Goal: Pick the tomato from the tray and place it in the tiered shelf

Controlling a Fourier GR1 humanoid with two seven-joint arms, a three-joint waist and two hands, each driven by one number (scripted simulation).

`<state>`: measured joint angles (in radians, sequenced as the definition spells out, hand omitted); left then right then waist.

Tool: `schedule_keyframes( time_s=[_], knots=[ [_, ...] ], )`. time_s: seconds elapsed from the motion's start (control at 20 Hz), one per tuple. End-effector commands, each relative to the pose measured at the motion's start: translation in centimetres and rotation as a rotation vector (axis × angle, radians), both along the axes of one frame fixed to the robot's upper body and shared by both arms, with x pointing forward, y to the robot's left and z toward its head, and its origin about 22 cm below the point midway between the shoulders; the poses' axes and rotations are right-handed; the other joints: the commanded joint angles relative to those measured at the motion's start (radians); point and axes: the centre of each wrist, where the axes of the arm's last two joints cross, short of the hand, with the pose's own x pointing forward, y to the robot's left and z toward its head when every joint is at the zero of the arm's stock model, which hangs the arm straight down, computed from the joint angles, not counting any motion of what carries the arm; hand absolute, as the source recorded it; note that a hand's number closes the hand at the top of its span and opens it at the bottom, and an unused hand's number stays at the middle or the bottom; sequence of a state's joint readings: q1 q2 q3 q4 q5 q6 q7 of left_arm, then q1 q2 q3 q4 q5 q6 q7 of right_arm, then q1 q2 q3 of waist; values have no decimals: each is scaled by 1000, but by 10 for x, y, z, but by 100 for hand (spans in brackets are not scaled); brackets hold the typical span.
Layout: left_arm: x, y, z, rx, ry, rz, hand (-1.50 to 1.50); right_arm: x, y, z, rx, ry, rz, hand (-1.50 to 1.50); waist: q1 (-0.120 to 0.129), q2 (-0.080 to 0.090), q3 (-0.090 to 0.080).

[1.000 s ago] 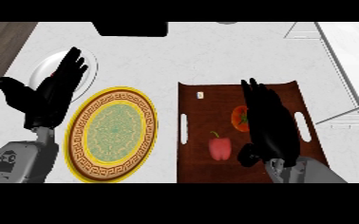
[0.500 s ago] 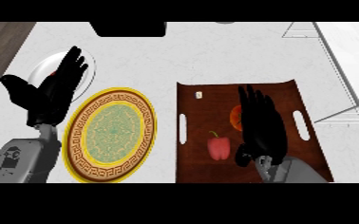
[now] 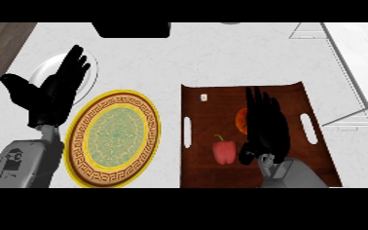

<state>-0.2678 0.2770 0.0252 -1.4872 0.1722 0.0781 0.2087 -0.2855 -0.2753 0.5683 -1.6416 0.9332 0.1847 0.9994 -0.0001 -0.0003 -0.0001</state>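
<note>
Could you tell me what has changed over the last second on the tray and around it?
The right hand has shifted slightly left over the tray. Its fingers are straight and partly cover the tomato, and it has taken hold of nothing. The tomato, the red bell pepper, the patterned plate and the open left hand at the left edge stayed as they were.

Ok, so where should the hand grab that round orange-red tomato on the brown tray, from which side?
Likely round its widest middle, from above. The round orange-red tomato sits low on the flat brown tray with no stem or handle showing, and the black right hand hovers over its right half. The red bell pepper lies apart.
</note>
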Motion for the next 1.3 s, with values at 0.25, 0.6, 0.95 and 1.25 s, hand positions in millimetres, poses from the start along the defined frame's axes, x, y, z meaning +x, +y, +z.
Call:
schedule_keyframes(
  time_s=[0.25, 0.6, 0.95, 1.25],
  knots=[
    [-20, -8, -15, -17, 8, 5, 0, 24, -12, -45, 4, 39, -41, -150, 4, 1, 0],
    [-16, -19, 5, -6, 18, -4, 0, 23, -8, -46, 16, 78, -44, -150, 1, 0, 0],
    [6, 15, 20, -19, -13, 4, 0, 35, -2, -60, -93, 48, 59, 150, 2, 1, 0],
    [-6, -1, 4, 5, 5, -15, 0, 66, 36, -62, 24, 76, 101, 150, 16, 3, 0]
  ],
)
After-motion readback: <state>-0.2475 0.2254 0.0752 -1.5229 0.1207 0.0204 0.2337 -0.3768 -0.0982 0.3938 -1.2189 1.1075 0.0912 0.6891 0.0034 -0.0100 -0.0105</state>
